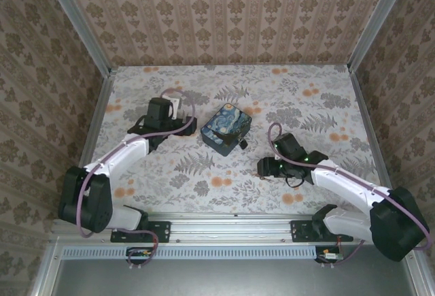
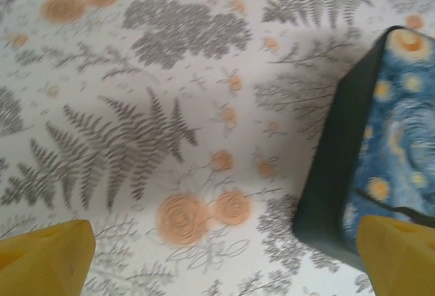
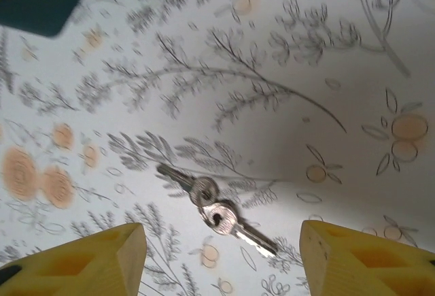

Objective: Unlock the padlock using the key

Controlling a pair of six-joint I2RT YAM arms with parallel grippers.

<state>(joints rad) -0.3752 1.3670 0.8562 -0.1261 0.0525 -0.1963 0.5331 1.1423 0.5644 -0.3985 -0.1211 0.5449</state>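
Right wrist view: two keys [image 3: 216, 209] on a ring lie flat on the flowered desk [image 3: 326, 58], between the spread fingers of my right gripper [image 3: 224, 258], which does not touch them. Top external view: my left gripper [image 1: 187, 127], spread wide and empty, sits just left of a blue painted case [image 1: 226, 128] mid-desk. I can make out the small dark padlock at the case's front corner. As I judge it, nothing is done yet: picking up, inserting and turning a key all remain. No writing is readable.

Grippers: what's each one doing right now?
Left gripper: open, empty, beside the blue case.
Right gripper: open, over the keys, not gripping them.
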